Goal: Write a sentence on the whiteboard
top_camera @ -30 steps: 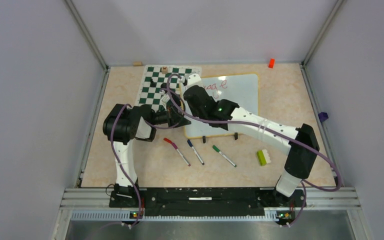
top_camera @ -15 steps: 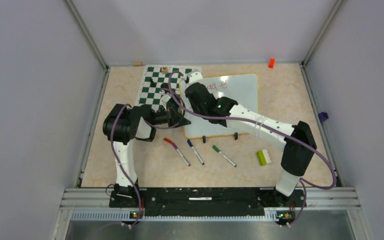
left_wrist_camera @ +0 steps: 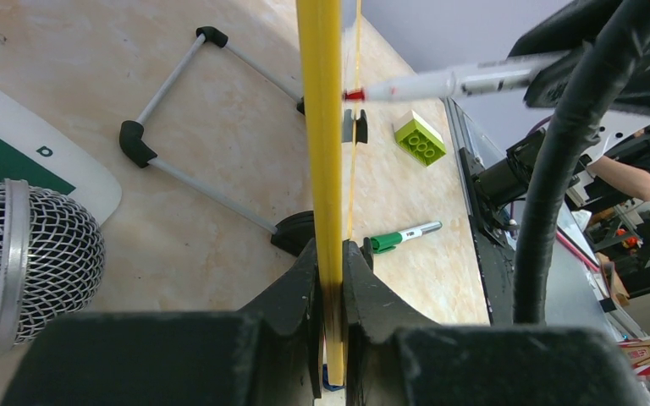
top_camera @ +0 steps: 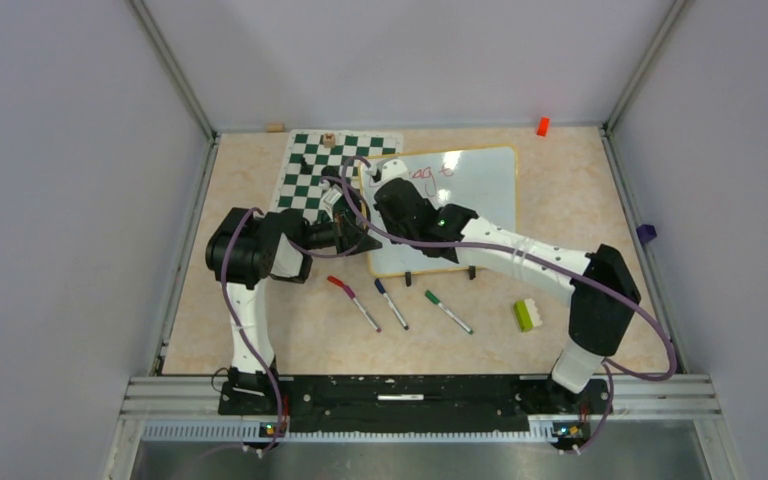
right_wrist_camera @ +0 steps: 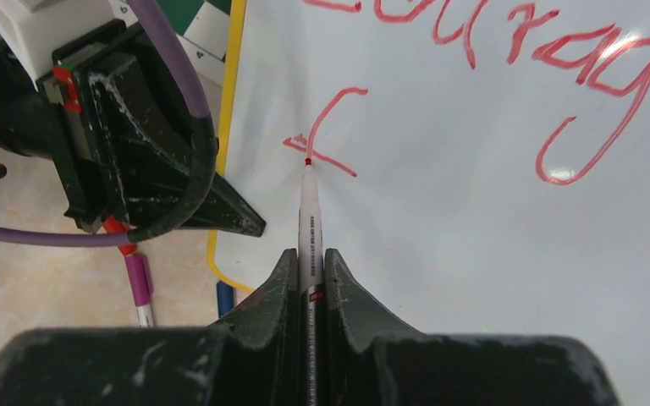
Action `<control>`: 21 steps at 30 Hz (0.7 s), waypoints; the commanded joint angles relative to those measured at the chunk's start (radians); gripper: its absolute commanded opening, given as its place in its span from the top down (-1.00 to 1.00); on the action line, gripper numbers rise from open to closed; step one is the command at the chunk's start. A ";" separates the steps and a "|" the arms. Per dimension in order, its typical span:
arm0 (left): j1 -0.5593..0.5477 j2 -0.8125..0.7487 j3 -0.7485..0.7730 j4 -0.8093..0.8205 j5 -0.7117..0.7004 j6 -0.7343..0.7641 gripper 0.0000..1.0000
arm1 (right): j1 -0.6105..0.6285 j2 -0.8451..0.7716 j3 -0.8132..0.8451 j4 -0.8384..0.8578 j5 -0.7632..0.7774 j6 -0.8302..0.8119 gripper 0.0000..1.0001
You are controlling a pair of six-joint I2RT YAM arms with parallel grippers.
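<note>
1. The jaws of the left gripper (left_wrist_camera: pixel 328 288) are nearly closed, two black wedge-shaped fingers pinching the rounded yellow rim of the whiteboard (left_wrist_camera: pixel 320 127) at its left edge.
2. The jaws of the right gripper (right_wrist_camera: pixel 309 258) are closed tight on the slim white barrel of a red marker (right_wrist_camera: pixel 308 211). Its red tip meets the glossy board face at the left side.
3. The whiteboard (top_camera: pixel 480 190) sits at the middle of the table towards the far side, a smooth white rectangle with rounded corners. Two small black clips are on its near edge.
4. The sentence (right_wrist_camera: pixel 559 51) is in loose red handwriting. "Courag" runs along the far part of the board, and a lone "t" sits below it at the marker tip.
5. A green-and-white chessboard mat (top_camera: pixel 305 180) lies flat just left of the board.
6. Near the board, three capped pens lie slanted on the speckled beige table: a red-capped pen (top_camera: pixel 353 302), a blue-capped pen (top_camera: pixel 391 303) and a green-capped pen (top_camera: pixel 448 311).
7. Right of them stands a studded green-and-white brick (top_camera: pixel 528 314).
8. A small orange block (top_camera: pixel 542 126) rests at the far wall.
</note>
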 commanded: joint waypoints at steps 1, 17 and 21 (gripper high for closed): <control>0.004 -0.031 -0.004 0.112 0.017 0.051 1.00 | -0.010 -0.033 -0.054 -0.019 -0.008 0.026 1.00; 0.003 -0.031 -0.003 0.112 0.018 0.051 1.00 | -0.011 -0.068 -0.053 -0.049 0.053 0.030 1.00; 0.003 -0.029 -0.003 0.112 0.018 0.052 1.00 | -0.023 -0.067 -0.011 -0.048 0.060 0.020 1.00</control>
